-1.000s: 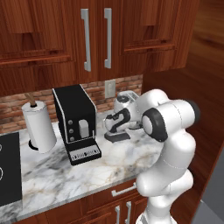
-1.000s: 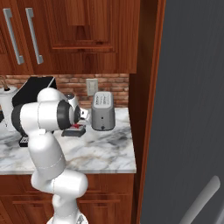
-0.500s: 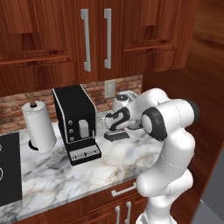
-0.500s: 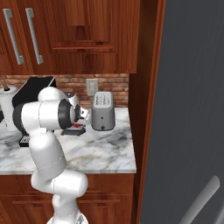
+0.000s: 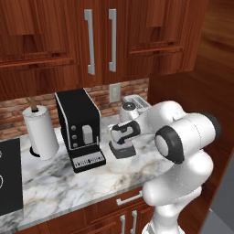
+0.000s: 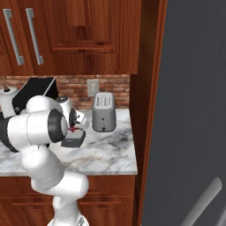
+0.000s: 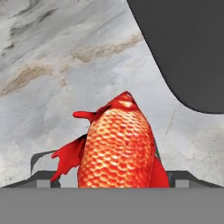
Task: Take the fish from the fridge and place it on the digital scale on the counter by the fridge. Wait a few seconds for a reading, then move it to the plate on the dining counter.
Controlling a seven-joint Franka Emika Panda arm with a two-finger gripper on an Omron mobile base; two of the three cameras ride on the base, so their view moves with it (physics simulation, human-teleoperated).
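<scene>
Here the gripper (image 7: pixel 116 177) is clamped on the fish (image 7: pixel 119 144), held low over the marble counter (image 7: pixel 52 65). In the hand view the scale's (image 7: pixel 188 48) dark corner shows beneath the fish, bare marble wide to one side. In the right base view the scale (image 6: pixel 73 140) sits near the toaster (image 6: pixel 103 112).

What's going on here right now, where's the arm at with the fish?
The gripper is holding the fish just above the counter beside the fridge. In the hand view the digital scale sits beneath the fish, with bare marble beyond it, and the fish is still in the gripper. The toaster stands close by.
</scene>
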